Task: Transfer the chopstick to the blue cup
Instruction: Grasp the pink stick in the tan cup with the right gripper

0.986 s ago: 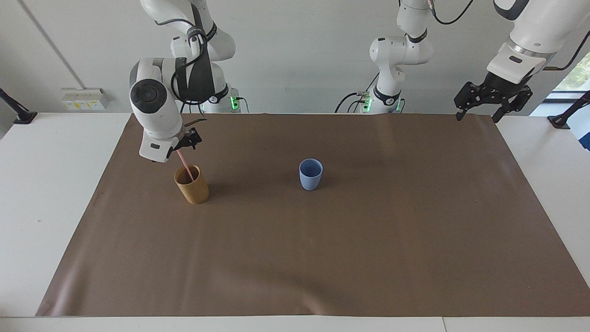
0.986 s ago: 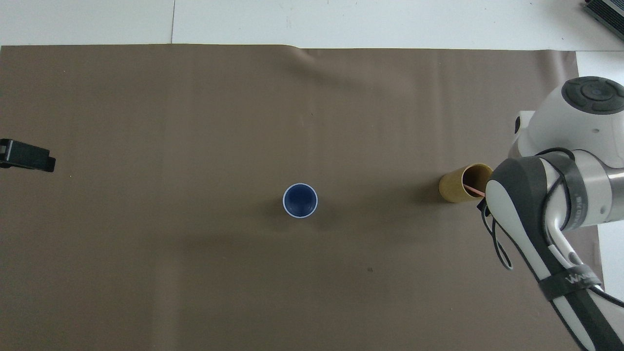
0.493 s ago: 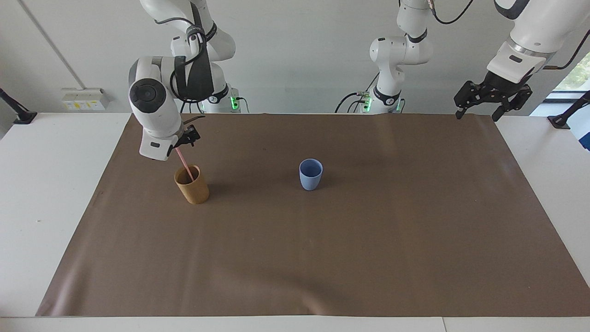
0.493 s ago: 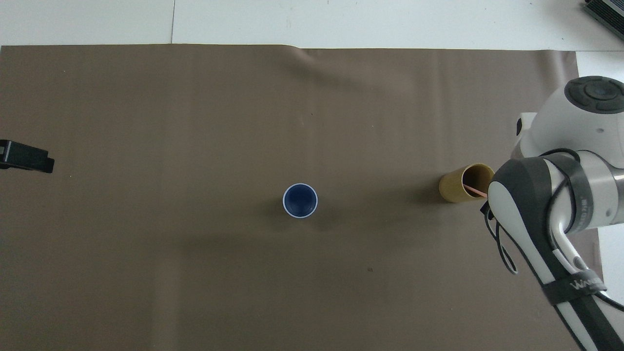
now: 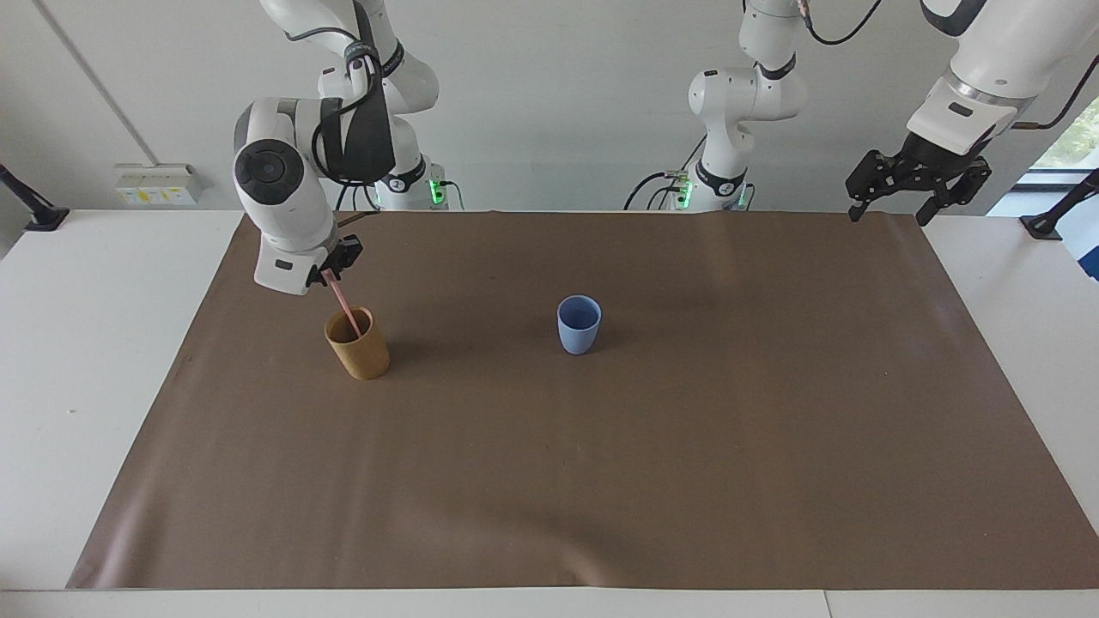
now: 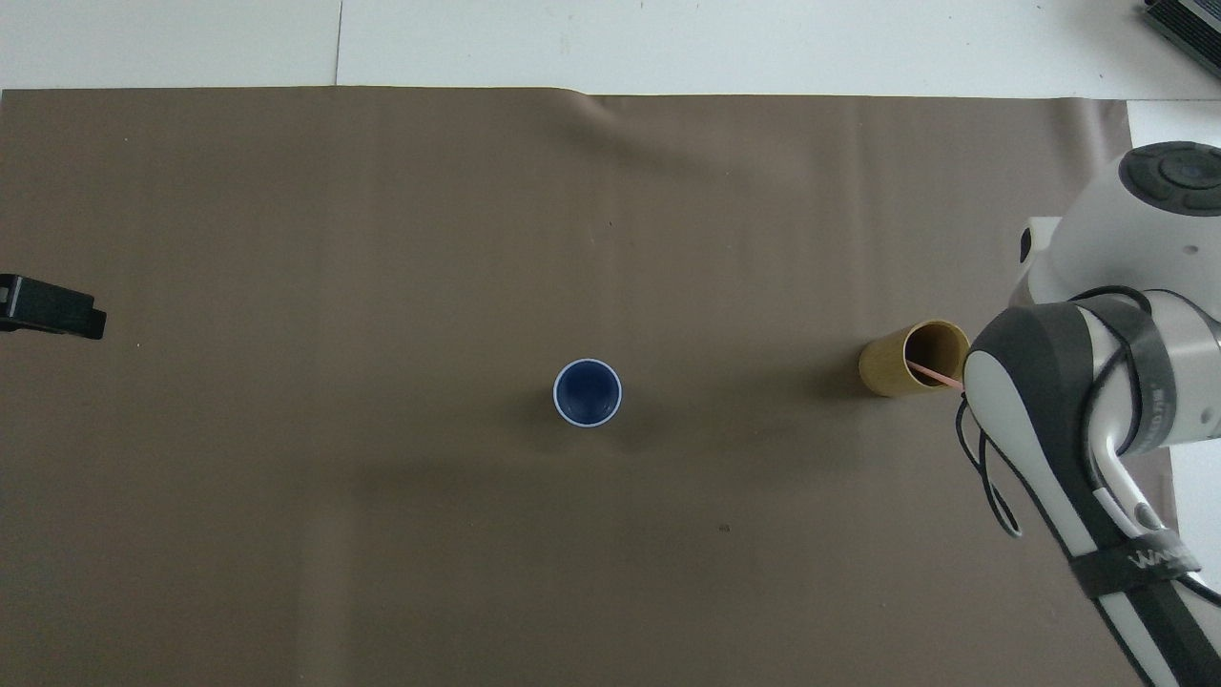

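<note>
- Where it stands in the tan wooden cup, the chopstick leans: lower end inside the cup, upper end tilted up toward the robots and the right arm's end of the table.
- Overhead, its long axis runs as a thin pink line across the cup's mouth, out to the rim nearest the right arm.
- Right gripper sits at the chopstick's upper end, just above the tan cup, fingers closing around the stick.
- Against the frames a second ago: the right arm's wrist has drawn slightly toward its own end of the table; the fingers are closing from apart toward a grip.
- Chopstick's lean and the tan cup's spot on the brown mat look unchanged.
- Blue cup stands upright mid-mat, well apart from the tan cup, unmoved.
- Left gripper waits raised over the mat's corner at the left arm's end, fingers spread apart, holding nothing; same as before.
</note>
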Robot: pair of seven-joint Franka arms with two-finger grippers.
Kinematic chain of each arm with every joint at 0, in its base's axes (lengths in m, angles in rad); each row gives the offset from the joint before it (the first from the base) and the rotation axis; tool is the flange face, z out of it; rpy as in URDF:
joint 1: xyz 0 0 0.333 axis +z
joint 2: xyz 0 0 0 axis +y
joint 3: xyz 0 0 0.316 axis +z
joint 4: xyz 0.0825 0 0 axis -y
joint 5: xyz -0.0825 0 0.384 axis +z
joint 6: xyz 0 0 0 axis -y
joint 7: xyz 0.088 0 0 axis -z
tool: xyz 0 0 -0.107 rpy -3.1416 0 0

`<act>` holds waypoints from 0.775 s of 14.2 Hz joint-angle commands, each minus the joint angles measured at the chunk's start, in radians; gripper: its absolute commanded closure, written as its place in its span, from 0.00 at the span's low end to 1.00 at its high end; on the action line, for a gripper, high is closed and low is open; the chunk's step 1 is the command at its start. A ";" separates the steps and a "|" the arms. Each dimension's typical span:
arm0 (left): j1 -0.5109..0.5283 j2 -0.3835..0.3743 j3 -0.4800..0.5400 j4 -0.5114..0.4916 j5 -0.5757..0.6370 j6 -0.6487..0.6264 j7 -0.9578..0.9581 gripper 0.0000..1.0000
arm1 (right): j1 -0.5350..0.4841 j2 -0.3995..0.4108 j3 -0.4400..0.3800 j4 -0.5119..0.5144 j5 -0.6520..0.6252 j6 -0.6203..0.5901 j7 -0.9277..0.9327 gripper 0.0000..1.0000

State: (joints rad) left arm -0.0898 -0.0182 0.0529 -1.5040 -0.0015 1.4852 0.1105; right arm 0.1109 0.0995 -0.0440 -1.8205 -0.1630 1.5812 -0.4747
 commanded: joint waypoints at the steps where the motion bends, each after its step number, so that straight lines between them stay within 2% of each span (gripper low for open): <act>1: 0.015 -0.008 -0.013 0.008 0.014 -0.022 0.000 0.00 | -0.010 -0.003 0.007 0.007 -0.018 -0.012 -0.018 1.00; 6: 0.015 -0.008 -0.013 0.010 0.014 -0.022 0.000 0.00 | -0.004 0.000 0.007 0.044 -0.017 -0.042 -0.013 1.00; 11: 0.015 -0.008 -0.013 0.008 0.014 -0.022 0.000 0.00 | -0.002 -0.017 0.009 0.162 -0.003 -0.203 -0.013 1.00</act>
State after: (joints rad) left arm -0.0894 -0.0183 0.0528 -1.5039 -0.0015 1.4845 0.1105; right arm 0.1116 0.0941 -0.0429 -1.7103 -0.1630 1.4476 -0.4747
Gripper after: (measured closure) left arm 0.000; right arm 0.921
